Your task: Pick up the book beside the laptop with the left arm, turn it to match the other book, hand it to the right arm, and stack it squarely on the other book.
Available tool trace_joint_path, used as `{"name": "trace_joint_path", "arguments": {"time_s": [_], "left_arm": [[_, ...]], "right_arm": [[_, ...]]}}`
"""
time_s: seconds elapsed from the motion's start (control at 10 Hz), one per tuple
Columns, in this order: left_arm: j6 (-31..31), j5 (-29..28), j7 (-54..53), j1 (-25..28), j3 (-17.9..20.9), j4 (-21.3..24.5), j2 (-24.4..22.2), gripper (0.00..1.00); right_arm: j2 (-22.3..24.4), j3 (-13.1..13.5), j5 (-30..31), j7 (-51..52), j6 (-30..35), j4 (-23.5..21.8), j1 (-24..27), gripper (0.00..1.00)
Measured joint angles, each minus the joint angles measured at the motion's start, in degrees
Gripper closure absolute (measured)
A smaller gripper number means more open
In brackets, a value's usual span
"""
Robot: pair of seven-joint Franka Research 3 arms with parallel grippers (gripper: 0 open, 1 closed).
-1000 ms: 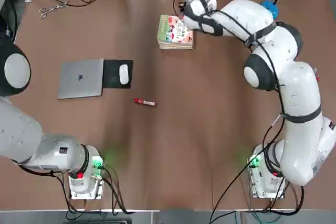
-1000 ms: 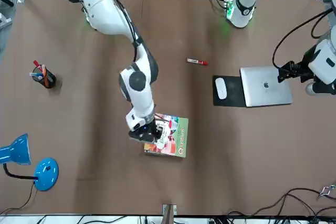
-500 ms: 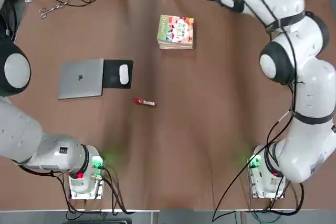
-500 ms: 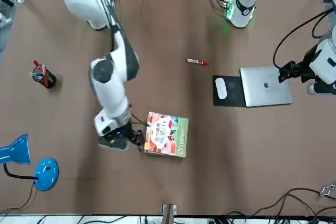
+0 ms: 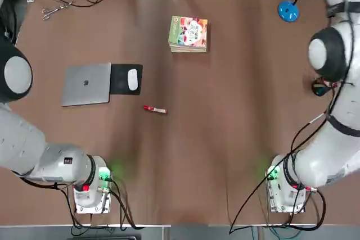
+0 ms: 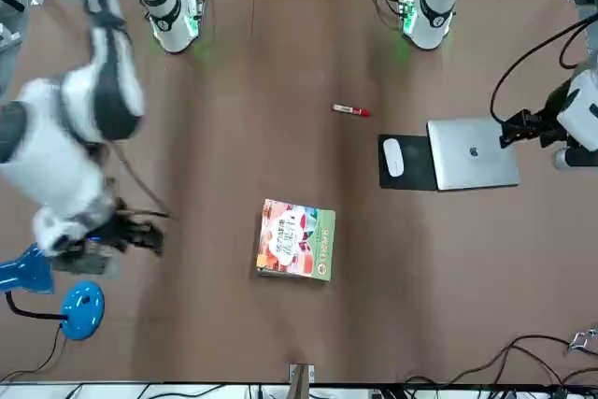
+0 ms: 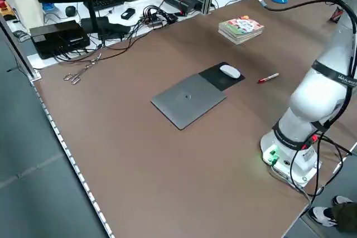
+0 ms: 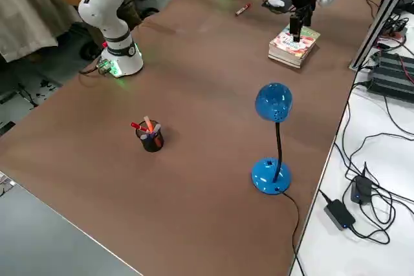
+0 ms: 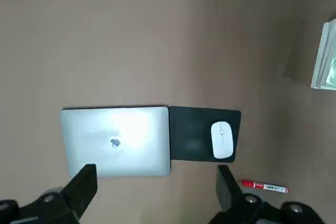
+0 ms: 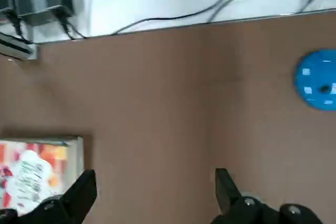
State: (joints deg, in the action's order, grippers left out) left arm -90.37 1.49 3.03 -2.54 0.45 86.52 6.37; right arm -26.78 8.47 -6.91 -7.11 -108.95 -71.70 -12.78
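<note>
The book (image 5: 188, 32), with its peach and green cover, lies on top of the other book (image 8: 288, 57) near the table's far edge, edges roughly lined up. My right gripper (image 10: 152, 192) is open and empty. It hangs well off to the stack's side, toward the blue lamp (image 6: 56, 296). The stack's corner shows at the edge of the right wrist view. My left gripper (image 9: 155, 188) is open too, hovering high above the silver laptop (image 5: 86, 84) and touching nothing.
A black mouse pad with a white mouse (image 5: 127, 78) lies against the laptop, and a red pen (image 5: 154, 109) is nearer mid-table. A pen cup (image 6: 77, 135) stands on the robot's right side. Scissors (image 5: 55, 9) and cables lie at the far edge.
The right gripper opened, let go of the book on the stack and swung away toward the robot's right, toward the lamp. The left arm has stayed put.
</note>
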Motion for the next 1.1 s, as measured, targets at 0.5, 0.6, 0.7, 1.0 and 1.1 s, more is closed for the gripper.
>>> {"name": "trace_joint_path", "arguments": {"time_s": [0.5, 0.6, 0.7, 1.0, 1.1], "left_arm": [[0.0, 0.0, 0.0, -0.1, -0.1, -0.2, 0.1, 0.0], [0.0, 0.0, 0.0, -0.2, -0.1, -0.3, 0.1, 0.0], [0.0, 0.0, 0.0, -0.2, -0.1, -0.3, 0.1, 0.0], [0.0, 0.0, 0.0, -0.3, -0.1, -0.3, 0.1, 0.0], [0.0, 0.0, 0.0, -0.3, -0.1, -0.3, 0.1, 0.0]], "right_arm": [[15.0, -6.1, 4.3, 10.2, 13.6, -5.3, 13.8, 0.0], [18.4, -9.5, 5.8, 10.2, 14.8, -7.7, 16.2, 0.0], [20.3, -10.5, 6.1, 10.2, 15.9, -9.1, 16.9, 0.0], [20.9, -10.9, 6.1, 10.2, 16.4, -10.8, 17.1, 0.0], [20.9, -10.9, 6.1, 10.2, 16.4, -10.9, 17.1, 0.0]]}}
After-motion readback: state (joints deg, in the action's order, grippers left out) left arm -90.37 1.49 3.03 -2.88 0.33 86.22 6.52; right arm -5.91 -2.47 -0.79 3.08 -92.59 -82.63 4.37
